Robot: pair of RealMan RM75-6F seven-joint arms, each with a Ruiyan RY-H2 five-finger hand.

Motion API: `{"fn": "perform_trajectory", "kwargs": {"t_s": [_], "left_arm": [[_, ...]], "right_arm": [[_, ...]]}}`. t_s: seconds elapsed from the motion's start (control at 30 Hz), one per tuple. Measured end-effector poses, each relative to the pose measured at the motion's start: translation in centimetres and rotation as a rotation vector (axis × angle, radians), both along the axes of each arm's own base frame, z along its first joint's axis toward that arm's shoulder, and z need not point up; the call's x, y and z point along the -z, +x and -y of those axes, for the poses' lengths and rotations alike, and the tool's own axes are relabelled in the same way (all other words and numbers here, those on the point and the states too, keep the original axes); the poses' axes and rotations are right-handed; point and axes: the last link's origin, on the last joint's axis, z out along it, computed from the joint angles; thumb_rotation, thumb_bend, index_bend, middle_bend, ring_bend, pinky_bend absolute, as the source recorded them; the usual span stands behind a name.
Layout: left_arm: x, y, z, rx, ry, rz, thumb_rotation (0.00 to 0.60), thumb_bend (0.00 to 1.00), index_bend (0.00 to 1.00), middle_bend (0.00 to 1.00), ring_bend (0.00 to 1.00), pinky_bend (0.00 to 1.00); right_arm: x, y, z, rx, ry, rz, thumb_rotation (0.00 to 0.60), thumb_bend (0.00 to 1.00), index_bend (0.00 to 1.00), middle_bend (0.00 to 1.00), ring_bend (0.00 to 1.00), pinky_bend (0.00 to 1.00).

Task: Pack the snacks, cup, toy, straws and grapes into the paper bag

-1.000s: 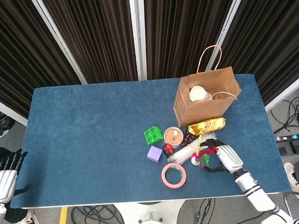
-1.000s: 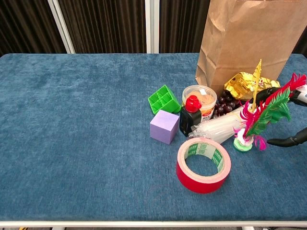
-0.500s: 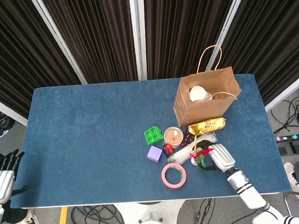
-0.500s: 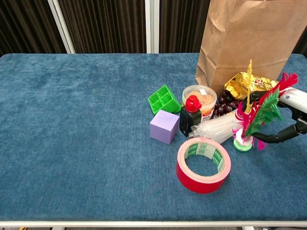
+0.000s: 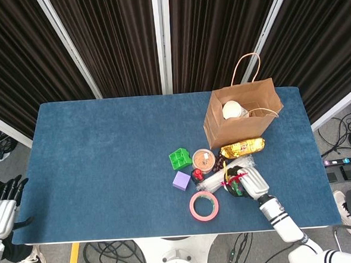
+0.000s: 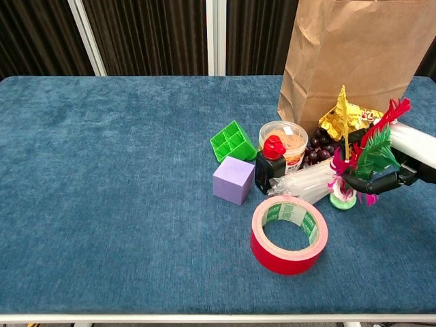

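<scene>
Red tape roll, purple cube, green block, small black bottle

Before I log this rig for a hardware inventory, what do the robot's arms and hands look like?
The right hand has a white, boxy back shell and black fingers. Its forearm is white with black rings near the wrist. The left hand, at the table's edge in the head view, looks the same: pale ribbed shell, black fingers. No loose cables show on either arm.
</scene>
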Motion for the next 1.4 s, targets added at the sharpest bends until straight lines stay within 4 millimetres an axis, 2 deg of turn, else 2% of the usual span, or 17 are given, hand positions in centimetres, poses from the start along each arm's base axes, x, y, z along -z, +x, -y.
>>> {"fn": "perform_trajectory", "kwargs": {"t_s": [0.3,0.6,0.7,0.8,1.03,1.13,1.27,1.4], "left_arm": [[0.1,0.0,0.0,-0.001,-0.001,0.006,0.600,0.05,0.07,0.04,0.00,0.11],[0.2,0.2,-0.1,0.004,-0.004,0.010,0.600,0.05,0.07,0.04,0.00,0.11],[0.3,0.3,-0.2,0.008,-0.005,0.011,0.600,0.05,0.07,0.04,0.00,0.11],[0.4,0.5,-0.2,0.011,-0.008,0.013,0.600,0.05,0.07,0.04,0.00,0.11],[0.6,0.9,-0.3,0.017,-0.014,0.013,0.600,0.06,0.07,0.04,0.00,0.11],[0.5,0.9,-0.3,0.018,-0.013,0.012,0.600,0.06,0.07,0.04,0.00,0.11],[0.2,1.0,-0.2,0.011,-0.008,0.029,0.600,0.06,0.07,0.04,0.00,0.11],[-0.1,1.0,-0.3,0.004,0.000,0.035,0.600,0.06,0.07,0.04,0.00,0.11]], "right_arm": [[-0.6,0.6,0.2,-0.013,-0.030,-0.005,0.600,0.44,0.72,0.59,0.50,0.67],[-3.4,2.3,0.4,-0.049,-0.098,0.013,0.600,0.44,0.73,0.60,0.51,0.68],[-5.2,3.9,0.8,-0.084,-0.139,0.020,0.600,0.45,0.73,0.60,0.51,0.68],[-7.4,6.3,1.5,-0.130,-0.188,0.034,0.600,0.45,0.73,0.60,0.51,0.68],[-13.8,14.5,4.3,-0.254,-0.375,0.061,0.600,0.45,0.74,0.61,0.51,0.68],[-16.3,17.1,6.0,-0.268,-0.466,0.048,0.600,0.45,0.74,0.61,0.51,0.68],[-18.8,19.7,8.5,-0.266,-0.572,0.022,0.600,0.45,0.74,0.61,0.51,0.68],[-20.1,19.7,10.8,-0.238,-0.658,-0.035,0.600,0.45,0.74,0.60,0.51,0.68]]}}
